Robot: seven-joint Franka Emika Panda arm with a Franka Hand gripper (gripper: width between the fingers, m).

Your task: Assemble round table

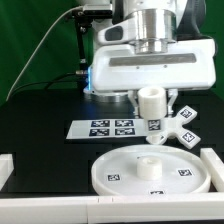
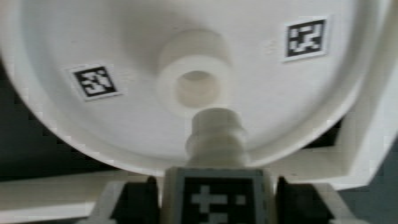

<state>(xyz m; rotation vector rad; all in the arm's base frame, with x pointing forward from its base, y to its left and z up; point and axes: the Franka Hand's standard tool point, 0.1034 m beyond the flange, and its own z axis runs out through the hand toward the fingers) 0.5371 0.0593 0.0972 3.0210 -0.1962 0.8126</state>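
Note:
The large rimmed round disc point(image 1: 150, 171) lies flat at the front of the black table, its central hub point(image 1: 150, 167) facing up. My gripper point(image 1: 151, 112) is shut on the short cylinder leg point(image 1: 151, 105) and holds it upright above the disc, over or just behind the hub. In the wrist view the tagged leg point(image 2: 221, 190) sits between my fingers point(image 2: 157, 200), its narrow tip point(image 2: 215, 135) pointing toward the hub's hole point(image 2: 198, 84), a little off it. The cross-shaped base point(image 1: 174, 128) lies behind the disc, toward the exterior view's right.
The marker board point(image 1: 101, 128) lies flat on the table on the exterior view's left of the base. White rail pieces point(image 1: 8, 166) sit at the front left and front right point(image 1: 212, 160). A green backdrop stands behind.

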